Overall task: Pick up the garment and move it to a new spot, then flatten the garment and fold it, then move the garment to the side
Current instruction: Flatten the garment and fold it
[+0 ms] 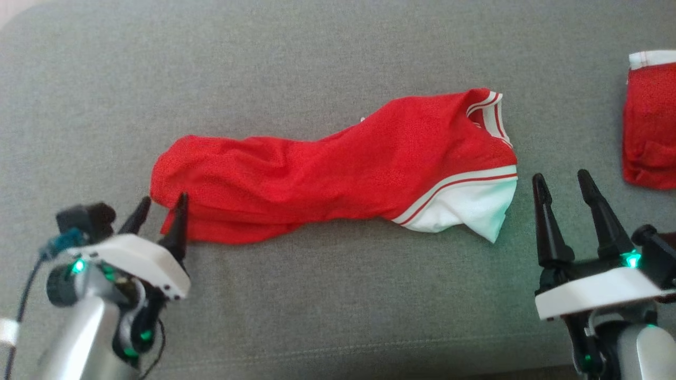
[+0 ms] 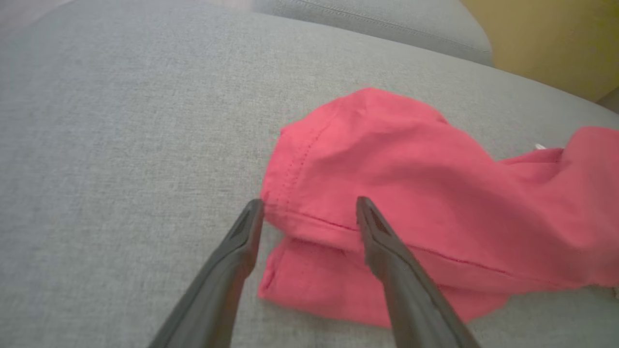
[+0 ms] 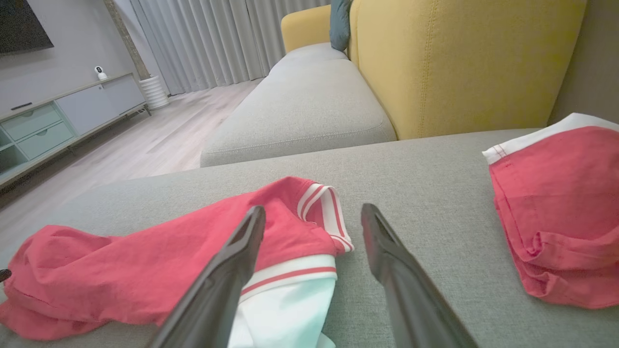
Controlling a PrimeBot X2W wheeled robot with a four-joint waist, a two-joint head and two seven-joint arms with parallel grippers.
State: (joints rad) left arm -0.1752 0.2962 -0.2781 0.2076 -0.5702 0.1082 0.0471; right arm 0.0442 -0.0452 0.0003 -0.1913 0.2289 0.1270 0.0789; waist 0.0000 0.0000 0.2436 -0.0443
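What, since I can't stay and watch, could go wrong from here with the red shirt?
1. The open left gripper is at the bunched hem of the shirt, where layers are stacked; it may pinch only one layer, leaving the shirt twisted.
2. The open right gripper hovers off the shirt, between it and a second red garment; a drift rightward could snag that instead.

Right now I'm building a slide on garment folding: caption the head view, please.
Open left gripper and open right gripper flank a rumpled red shirt on a grey cushion.
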